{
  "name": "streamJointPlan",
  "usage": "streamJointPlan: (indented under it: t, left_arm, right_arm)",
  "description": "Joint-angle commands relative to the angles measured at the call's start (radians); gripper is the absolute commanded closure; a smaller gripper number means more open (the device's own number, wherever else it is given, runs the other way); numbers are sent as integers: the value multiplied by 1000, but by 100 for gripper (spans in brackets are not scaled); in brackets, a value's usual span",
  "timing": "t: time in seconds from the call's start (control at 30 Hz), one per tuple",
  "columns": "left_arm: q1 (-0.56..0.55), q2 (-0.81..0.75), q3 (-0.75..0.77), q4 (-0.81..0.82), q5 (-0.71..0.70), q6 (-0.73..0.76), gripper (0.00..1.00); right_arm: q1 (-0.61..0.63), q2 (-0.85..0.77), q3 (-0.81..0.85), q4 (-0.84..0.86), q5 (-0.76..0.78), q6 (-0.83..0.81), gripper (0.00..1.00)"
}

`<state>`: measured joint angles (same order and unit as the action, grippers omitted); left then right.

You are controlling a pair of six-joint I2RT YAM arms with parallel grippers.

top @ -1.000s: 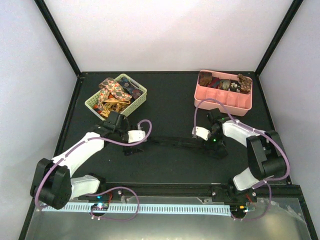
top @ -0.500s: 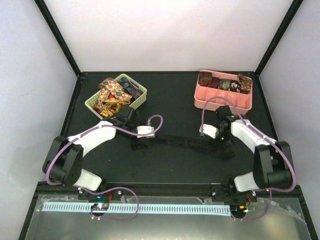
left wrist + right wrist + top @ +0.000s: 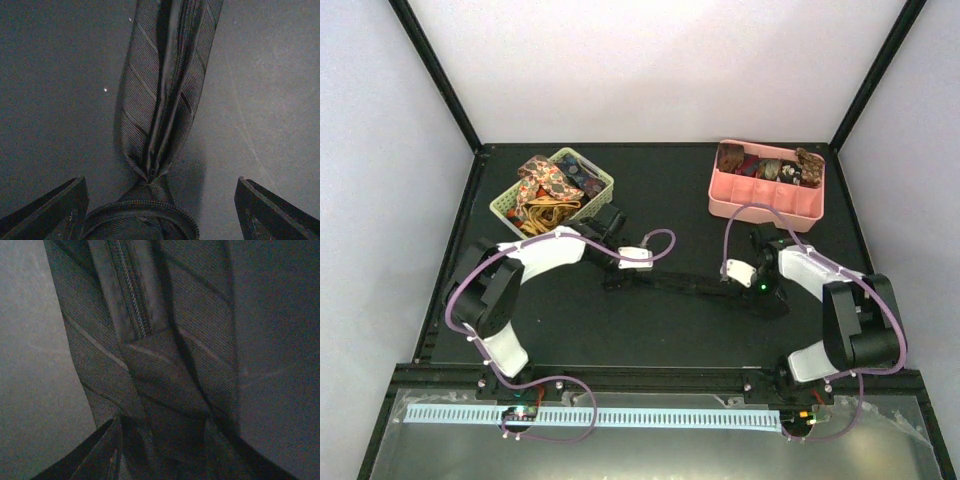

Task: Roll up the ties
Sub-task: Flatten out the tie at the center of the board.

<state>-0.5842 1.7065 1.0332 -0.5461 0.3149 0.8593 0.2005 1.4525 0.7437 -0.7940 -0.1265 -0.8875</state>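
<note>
Tie handling on the worktop (image 3: 670, 340). Nearest us, a dark striped tie (image 3: 690, 285) lies flat across the centre, running from 9 to 3 o'clock. The left end effector (image 3: 160, 185) stands wide astride its narrow, gathered end without pinching it. The right end effector (image 3: 160, 445) sits over the 3 o'clock end, and we cannot tell whether it grips. We judge the cloth light, limp and slick, apt to buckle, so we would pinch one end flat across its width. Farther off, loose ties (image 3: 545, 185) fill a green basket (image 3: 600, 196) at 11 o'clock, and coiled ties (image 3: 770, 168) sit in a pink tray (image 3: 760, 212) at 1 o'clock.
</note>
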Motion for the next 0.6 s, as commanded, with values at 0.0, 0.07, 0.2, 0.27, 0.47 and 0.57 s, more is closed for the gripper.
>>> streamJointPlan:
  t: [0.0, 0.07, 0.2, 0.27, 0.47, 0.57]
  left_arm:
    - [-13, 4, 26, -64, -29, -5, 19]
    - [-26, -12, 4, -88, -9, -7, 22]
    - [-77, -48, -51, -113, 39, -28, 30]
    - [-92, -57, -64, -119, 60, -48, 34]
    - [-83, -103, -95, -89, 29, -86, 38]
    - [-57, -166, -110, -65, 47, -111, 30]
  right_arm:
    - [-18, 32, -44, 81, 83, -27, 53]
    - [-39, 31, -45, 76, 96, -54, 54]
    - [-76, 27, -42, 90, 126, -113, 54]
    - [-83, 33, -31, 98, 136, -128, 54]
    - [-84, -19, 27, 64, 90, -116, 45]
    - [-85, -106, 85, 27, 19, -77, 35]
